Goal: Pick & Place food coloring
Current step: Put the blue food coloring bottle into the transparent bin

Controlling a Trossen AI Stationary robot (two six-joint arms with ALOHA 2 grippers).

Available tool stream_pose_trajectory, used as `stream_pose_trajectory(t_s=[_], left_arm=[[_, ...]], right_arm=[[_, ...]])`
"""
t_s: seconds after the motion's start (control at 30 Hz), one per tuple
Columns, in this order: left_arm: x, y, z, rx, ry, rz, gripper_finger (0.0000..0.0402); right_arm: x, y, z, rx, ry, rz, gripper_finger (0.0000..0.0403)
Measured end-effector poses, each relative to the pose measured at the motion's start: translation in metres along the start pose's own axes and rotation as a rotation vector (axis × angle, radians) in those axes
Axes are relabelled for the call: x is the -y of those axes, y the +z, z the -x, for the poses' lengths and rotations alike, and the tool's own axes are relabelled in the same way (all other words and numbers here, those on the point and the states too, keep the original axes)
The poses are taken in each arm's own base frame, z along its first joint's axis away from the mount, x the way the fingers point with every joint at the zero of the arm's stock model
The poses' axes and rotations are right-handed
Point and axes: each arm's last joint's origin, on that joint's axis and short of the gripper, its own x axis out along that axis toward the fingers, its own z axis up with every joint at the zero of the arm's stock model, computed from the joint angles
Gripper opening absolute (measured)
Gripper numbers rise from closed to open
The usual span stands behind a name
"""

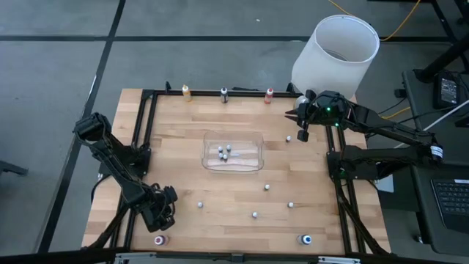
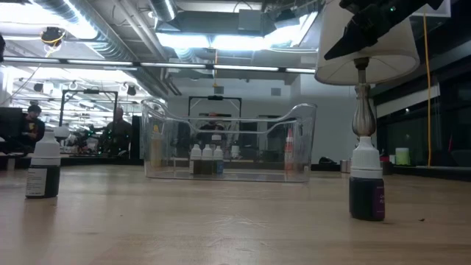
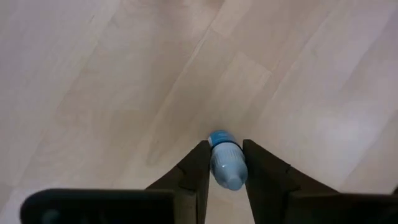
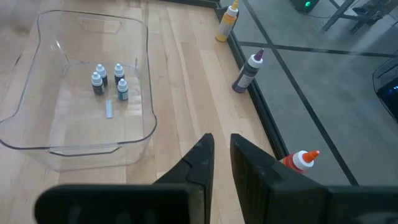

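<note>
Starting at the left, your left end effector [image 3: 225,163] sits low over the near-left part of the table [image 1: 183,147], its fingers pinching a small blue food coloring bottle [image 3: 226,163] between them. The bottle looks seated between the pads, so lift straight up and slowly, watching that it does not tilt or slip out. Carrying it toward the clear tray [image 1: 233,152] at the table's middle, where a few small bottles already stand, seems the sensible route; keep high enough to clear the tray wall. On the far right, your right end effector [image 4: 222,158] waits with its fingers close together, holding nothing.
</note>
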Motion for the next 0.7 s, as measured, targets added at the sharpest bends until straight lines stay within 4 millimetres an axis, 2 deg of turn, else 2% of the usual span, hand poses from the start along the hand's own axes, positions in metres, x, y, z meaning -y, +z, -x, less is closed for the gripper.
stream_pose_trajectory(t_s=[0.17, 0.33, 0.5, 0.7], left_arm=[[0.002, 0.010, 0.019, 0.012, -0.072, 0.030, 0.0067], [0.003, 0.031, 0.056, 0.019, -0.120, -0.028, 0.0069], [-0.002, 0.064, 0.105, 0.044, -0.119, -0.161, 0.0067], [-0.014, 0.112, 0.158, 0.165, -0.130, -0.351, 0.0067]], right_arm=[[0.000, 0.000, 0.000, 0.000, 0.000, 0.000, 0.0058], [0.000, 0.000, 0.000, 0.000, 0.000, 0.000, 0.0058], [0.000, 0.000, 0.000, 0.000, 0.000, 0.000, 0.0058], [0.000, 0.000, 0.000, 0.001, 0.000, -0.004, 0.0058]])
